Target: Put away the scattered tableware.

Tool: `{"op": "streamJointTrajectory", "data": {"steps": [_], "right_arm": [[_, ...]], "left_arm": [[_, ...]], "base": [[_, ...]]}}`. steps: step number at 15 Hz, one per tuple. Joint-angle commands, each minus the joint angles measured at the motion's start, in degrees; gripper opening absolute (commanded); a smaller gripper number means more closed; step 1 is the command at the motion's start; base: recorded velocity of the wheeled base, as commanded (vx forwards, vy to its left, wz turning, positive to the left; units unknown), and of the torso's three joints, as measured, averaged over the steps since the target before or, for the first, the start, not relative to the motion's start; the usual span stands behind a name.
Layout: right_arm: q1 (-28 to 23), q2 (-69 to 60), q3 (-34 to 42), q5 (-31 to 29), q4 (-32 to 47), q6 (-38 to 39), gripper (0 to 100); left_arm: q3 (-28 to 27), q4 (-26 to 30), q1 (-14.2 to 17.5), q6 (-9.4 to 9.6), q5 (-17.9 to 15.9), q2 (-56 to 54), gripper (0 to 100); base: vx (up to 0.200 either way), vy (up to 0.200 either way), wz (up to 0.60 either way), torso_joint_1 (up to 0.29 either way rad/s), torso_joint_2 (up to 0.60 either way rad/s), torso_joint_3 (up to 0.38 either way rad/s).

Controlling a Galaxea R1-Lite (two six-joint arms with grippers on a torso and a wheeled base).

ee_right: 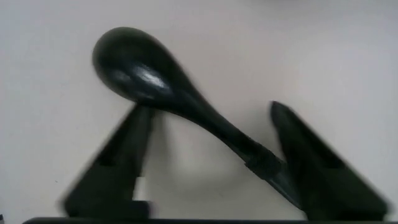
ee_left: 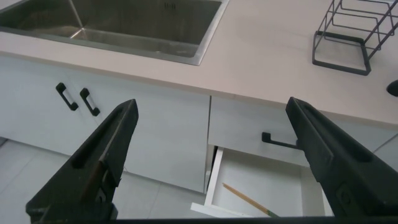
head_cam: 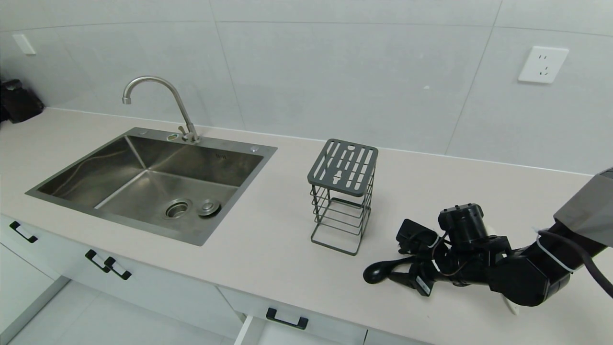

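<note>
the black glossy spoon with a rounded bowl and a thin handle (head_cam: pixel 381 271) lies flat on the pale beige stone-like countertop (head_cam: pixel 268 249), near the front edge and not far from the dark grey wire cutlery rack with a slotted top (head_cam: pixel 342 191). the right gripper (head_cam: pixel 408 262) is low over the countertop, and its jaws are open on both sides of the handle. in the right wrist view the spoon (ee_right: pixel 180 102) runs slantwise between the two fingers, with the bowl beyond the fingertips and the handle close to one finger; i cannot tell if it touches it. i judge the spoon to be light and stiff, probably plastic or lacquered, so it needs little force. the shiny surface looks slippery, and the handle is narrow and round, so it may roll or swing when the jaws close. the best place to take hold seems the middle of the handle, closer to the bowl than to the end, so the heavier bowl does not tip it down. because it lies flat, the fingertips must come almost to the surface. the left gripper (ee_left: pixel 211 109) hangs in front of the cabinets with its jaws wide apart and nothing between them, above a white pulled-out drawer (ee_left: pixel 261 180) where a thin pale stick (ee_left: pixel 245 198) lies.
</note>
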Motion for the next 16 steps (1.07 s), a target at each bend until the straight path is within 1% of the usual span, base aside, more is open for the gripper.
{"op": "streamJointTrajectory", "data": {"steps": [1, 4, 7, 9, 11, 13, 16], "right_arm": [[0.3, 0.6, -0.1, -0.4, 0.1, -0.1, 0], [0.5, -1.2, 0.4, -0.6, -0.2, -0.1, 0], [2.0, -5.7, 3.4, -0.7, -0.5, -0.1, 0], [4.0, -11.0, 6.9, -0.8, -1.4, 0.1, 0], [6.8, -17.6, 12.9, -0.9, -1.5, 0.4, 0], [8.3, -21.3, 15.8, -1.0, -1.5, 0.6, 0], [14.3, -25.6, 17.7, -1.0, -1.5, 3.5, 0]], "left_arm": [[0.0, 0.0, 0.0, -0.02, 0.0, 0.0, 100], [0.0, 0.0, 0.0, -0.02, 0.0, 0.0, 100], [0.0, 0.0, 0.0, -0.02, 0.0, 0.0, 100], [0.0, 0.0, 0.0, -0.02, 0.0, 0.0, 100], [0.0, 0.0, 0.0, -0.02, 0.0, 0.0, 100], [0.0, 0.0, 0.0, -0.02, 0.0, 0.0, 100], [0.0, 0.0, 0.0, -0.02, 0.0, 0.0, 100]], "base": [[0.0, 0.0, 0.0, 0.0, 0.0, 0.0], [0.0, 0.0, 0.0, 0.0, 0.0, 0.0], [0.0, 0.0, 0.0, 0.0, 0.0, 0.0], [0.0, 0.0, 0.0, 0.0, 0.0, 0.0], [0.0, 0.0, 0.0, 0.0, 0.0, 0.0], [0.0, 0.0, 0.0, 0.0, 0.0, 0.0], [0.0, 0.0, 0.0, 0.0, 0.0, 0.0]]}}
